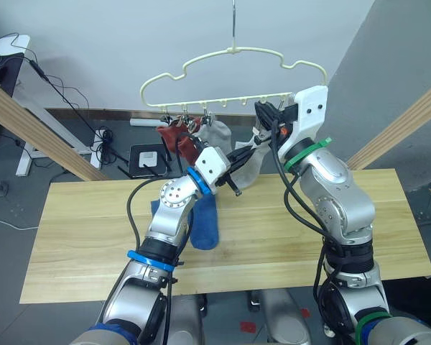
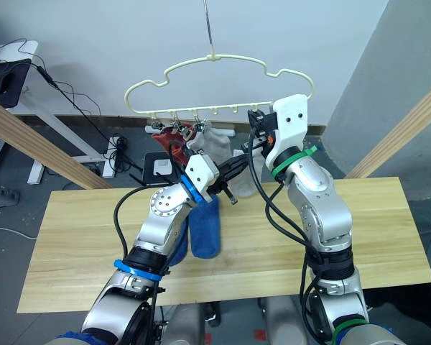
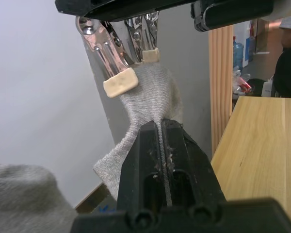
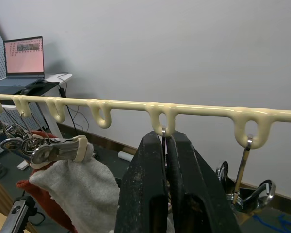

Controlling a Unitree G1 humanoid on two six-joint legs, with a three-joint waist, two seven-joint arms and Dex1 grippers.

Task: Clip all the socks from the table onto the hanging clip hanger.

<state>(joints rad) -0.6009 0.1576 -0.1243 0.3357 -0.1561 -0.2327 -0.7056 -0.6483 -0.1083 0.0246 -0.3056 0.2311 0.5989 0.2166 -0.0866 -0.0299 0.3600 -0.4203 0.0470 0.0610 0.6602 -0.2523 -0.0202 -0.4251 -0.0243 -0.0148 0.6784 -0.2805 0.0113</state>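
Nearest the head camera, the long table (image 1: 330, 237) of pale planks with visible grain carries two blue socks (image 1: 205, 226) of soft knit, lying side by side under the left forearm.

Further left and higher, a brick red sock (image 1: 174, 140) hangs bunched from the first metal clips, and just beside it a light grey sock (image 1: 217, 133) hangs clipped by its cuff.

The left gripper (image 2: 228, 176) is raised between table and hanger, its two black fingers clenched on a second light grey sock (image 3: 150, 102); the left wrist view shows the fine ribbed knit pinched between them, below shiny clips with cream pads.

Above, the clip hanger (image 1: 237, 52), a thin pale yellow-green wire with a wavy cloud outline, hangs by its top hook.

On the right, the right gripper (image 4: 166, 160) is up at the hanger's looped lower rail, its fingers pressed together around a thin metal clip wire (image 4: 163, 134).
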